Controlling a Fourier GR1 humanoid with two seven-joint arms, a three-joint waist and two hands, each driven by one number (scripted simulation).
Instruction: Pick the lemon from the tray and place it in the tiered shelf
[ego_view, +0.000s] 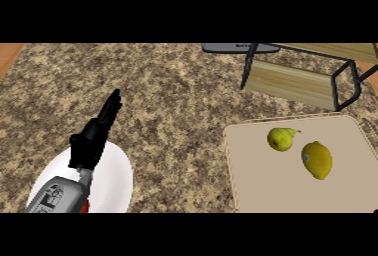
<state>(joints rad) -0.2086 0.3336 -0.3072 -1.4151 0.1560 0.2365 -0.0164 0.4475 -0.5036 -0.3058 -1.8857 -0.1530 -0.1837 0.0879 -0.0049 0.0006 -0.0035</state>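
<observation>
On the tray (258, 190) at the right lies the lemon (317, 160) — just beside a pear (281, 138). Left robot hand (96, 135) — fingers straight, holding nothing — hangs over a plate (118, 175). Shelf (303, 82) stands behind.

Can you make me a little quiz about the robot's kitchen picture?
1. True or false: the lemon is already on the tiered shelf.
2. Which fruit lies closer to the shelf: the lemon or the pear?
3. What is under the left hand: A) white plate, B) tray, C) shelf?

Key:
1. False; it lies on the tray.
2. The pear.
3. A; the hand is over the plate, fingers straight.
</observation>
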